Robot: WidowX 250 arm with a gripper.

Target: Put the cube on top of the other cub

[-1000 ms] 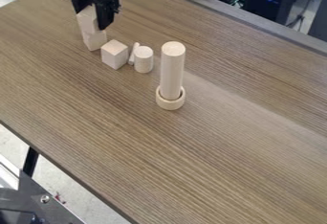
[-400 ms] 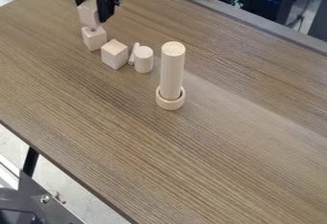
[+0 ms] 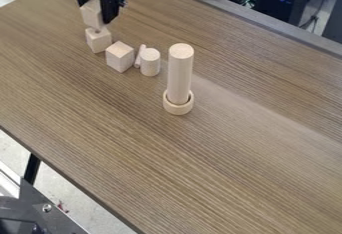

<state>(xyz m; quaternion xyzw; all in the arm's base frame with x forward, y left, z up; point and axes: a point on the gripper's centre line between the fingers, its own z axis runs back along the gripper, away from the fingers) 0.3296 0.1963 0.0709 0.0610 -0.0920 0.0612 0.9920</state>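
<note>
Gripper: we see the gripper hanging at 11 o'clock in the view, pointing down.
Fingers: we see them parted by a block's width, closed around the upper cube.
Upper cube: we find the upper cube between the fingers, slightly tilted, over the lower cube; we cannot tell whether the two touch.
Lower cube: we have the lower cube on the table, directly below the held one.
Third cube: we see the third cube near the lower cube, toward 4 o'clock from it.
Thin rod: we spot the thin rod just beside the third cube, at its 3 o'clock.
Short cylinder: we see the short cylinder upright beside the rod.
Tall cylinder: we find the tall cylinder upright inside the ring, near the dial's centre.
</note>
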